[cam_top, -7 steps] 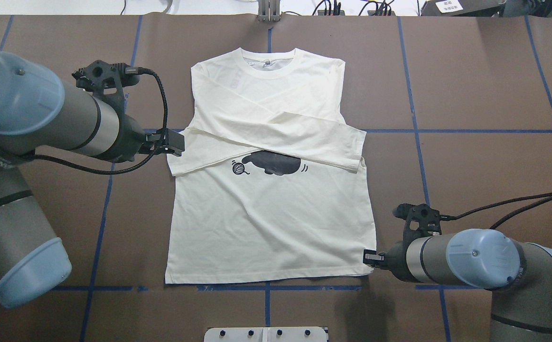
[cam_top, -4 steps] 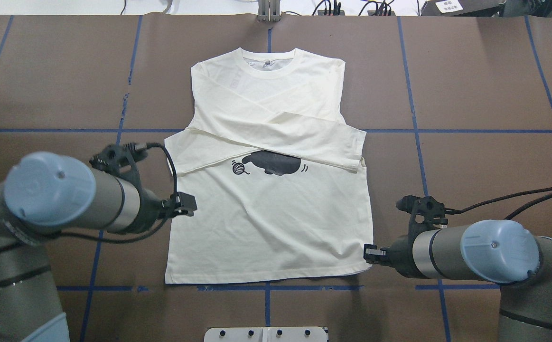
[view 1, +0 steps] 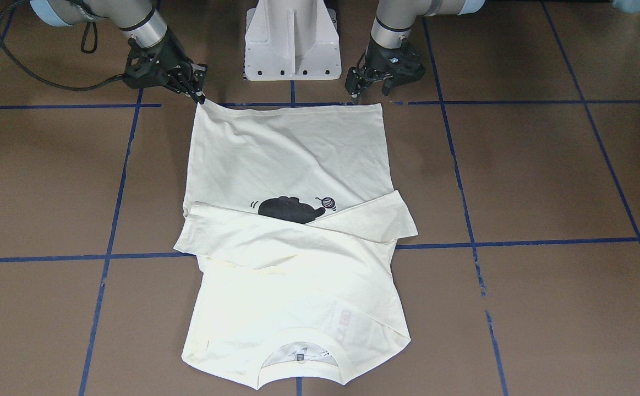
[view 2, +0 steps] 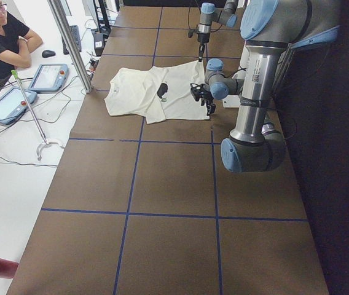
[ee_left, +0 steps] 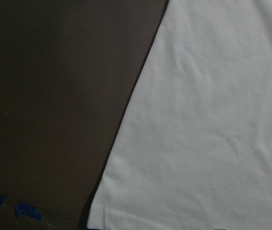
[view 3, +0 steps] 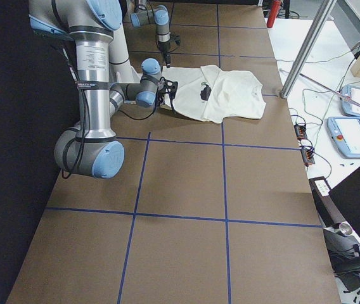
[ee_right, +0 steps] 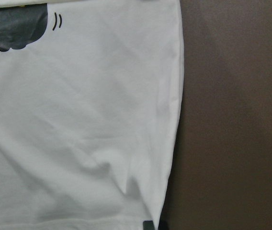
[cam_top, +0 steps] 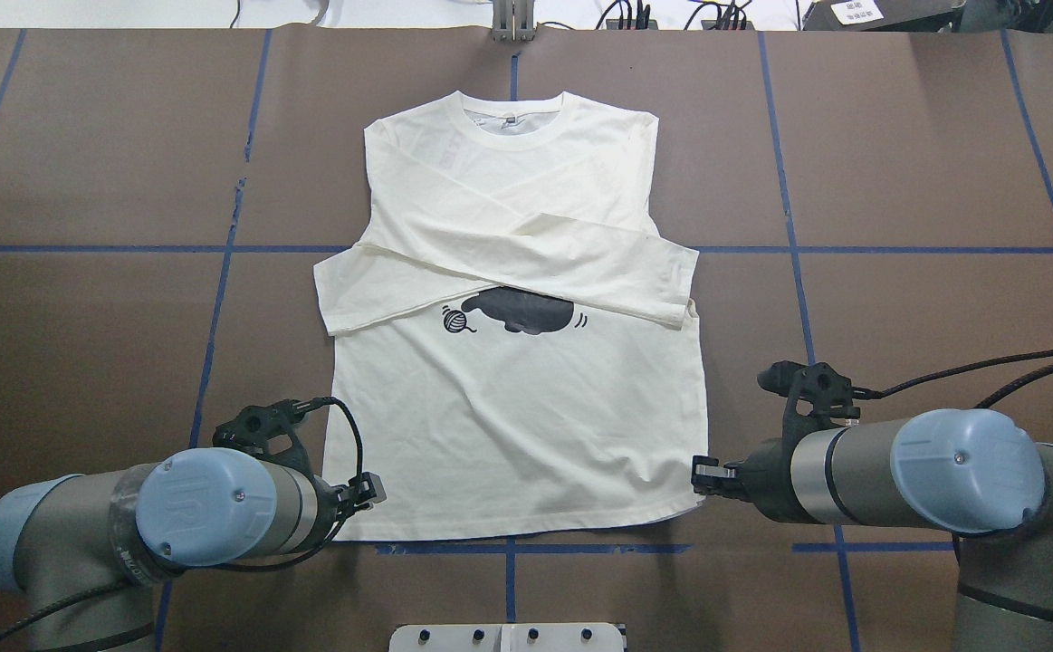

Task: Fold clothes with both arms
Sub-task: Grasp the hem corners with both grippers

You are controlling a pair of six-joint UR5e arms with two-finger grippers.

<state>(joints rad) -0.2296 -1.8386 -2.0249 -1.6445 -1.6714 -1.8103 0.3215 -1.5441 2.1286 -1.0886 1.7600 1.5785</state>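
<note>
just at right gripper (view 1: pixel 201 98), shirt corner (view 1: pixel 209 113)

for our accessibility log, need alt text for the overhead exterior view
A cream T-shirt lies flat on a brown table, sleeves folded across its chest. The right gripper meets the hem's right corner with its jaws; the left gripper is near the left corner.

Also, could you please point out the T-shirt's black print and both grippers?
black print (cam_top: pixel 519 311): overhead view, middle of the dark shape on the T-shirt (cam_top: pixel 508 435).
left gripper (cam_top: pixel 370 495): overhead view, midway between its fingertips.
right gripper (cam_top: pixel 698 476): overhead view, midway between its fingertips, at the hem corner.
</note>
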